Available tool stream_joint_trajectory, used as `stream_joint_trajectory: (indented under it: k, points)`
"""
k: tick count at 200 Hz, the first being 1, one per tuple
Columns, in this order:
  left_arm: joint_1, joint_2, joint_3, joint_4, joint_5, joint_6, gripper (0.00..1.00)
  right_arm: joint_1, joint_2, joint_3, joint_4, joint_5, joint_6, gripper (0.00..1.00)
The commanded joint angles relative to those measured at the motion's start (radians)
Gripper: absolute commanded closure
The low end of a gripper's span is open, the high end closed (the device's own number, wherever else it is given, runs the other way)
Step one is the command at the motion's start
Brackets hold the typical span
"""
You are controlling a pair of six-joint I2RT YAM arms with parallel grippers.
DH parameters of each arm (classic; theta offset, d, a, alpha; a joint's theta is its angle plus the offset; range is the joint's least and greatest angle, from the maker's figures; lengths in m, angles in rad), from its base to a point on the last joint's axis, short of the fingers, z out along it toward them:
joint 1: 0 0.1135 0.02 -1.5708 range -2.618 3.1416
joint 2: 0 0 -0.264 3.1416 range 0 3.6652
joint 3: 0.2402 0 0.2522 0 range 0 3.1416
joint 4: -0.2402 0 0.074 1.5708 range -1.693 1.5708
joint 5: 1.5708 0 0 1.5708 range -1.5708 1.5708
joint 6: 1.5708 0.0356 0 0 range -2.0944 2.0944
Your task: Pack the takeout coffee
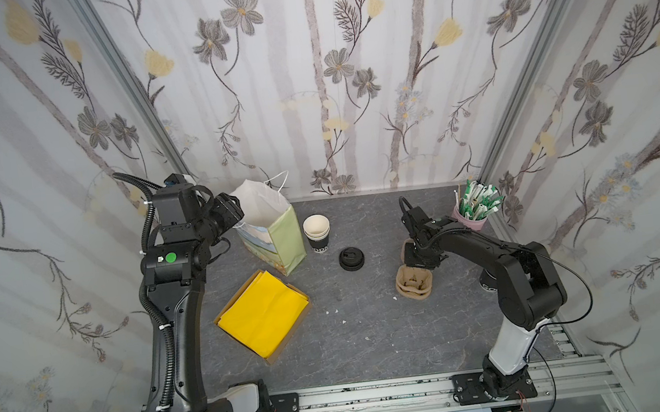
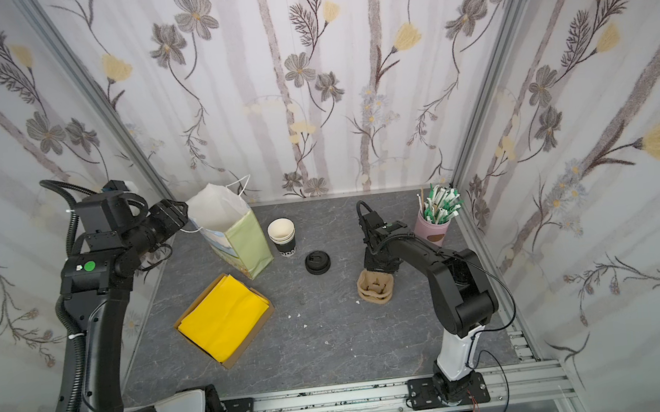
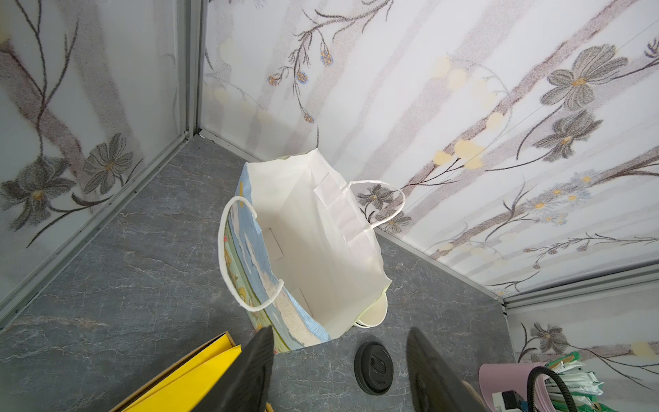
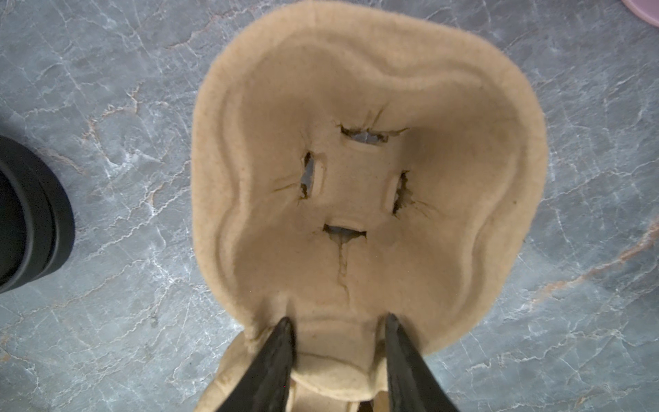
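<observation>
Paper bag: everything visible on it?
The paper bag stands upright at the back left of the table, mouth open. Pale green side panel, printed blue-and-green scene on the wide face, plain white inside, empty in the left wrist view. Two white twisted-cord handles. The cup stack stands close beside it; contact unclear. The left gripper hovers open near its mouth, not visibly touching.

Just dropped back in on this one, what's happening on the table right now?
The right gripper is down at the brown pulp cup carrier, jaws apart astride its middle strip, not clearly pinching it. The left gripper hangs open and empty beside the standing paper bag, whose mouth is open with nothing visible inside. The stacked cups and black lids sit untouched on the table between bag and carrier, so no coffee is packed yet.
</observation>
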Motion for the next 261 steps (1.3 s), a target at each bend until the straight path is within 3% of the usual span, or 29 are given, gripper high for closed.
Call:
stream_joint_trajectory:
  k: [1, 57, 171, 261]
  points:
    - [0.001, -0.002, 0.003, 0.031, -0.012, 0.006, 0.38, 0.000, -0.013, 0.002, 0.000, 0.007, -0.008, 0.61]
    - [0.001, 0.004, 0.004, 0.035, -0.017, 0.010, 0.38, -0.001, -0.027, 0.000, -0.009, 0.011, -0.026, 0.67]
    - [0.001, 0.004, 0.012, 0.043, -0.027, 0.017, 0.38, 0.001, -0.096, -0.009, -0.038, 0.003, -0.059, 0.67]
    - [-0.010, 0.058, -0.013, 0.037, -0.046, -0.050, 0.42, 0.000, -0.176, -0.041, -0.035, -0.015, -0.118, 0.66]
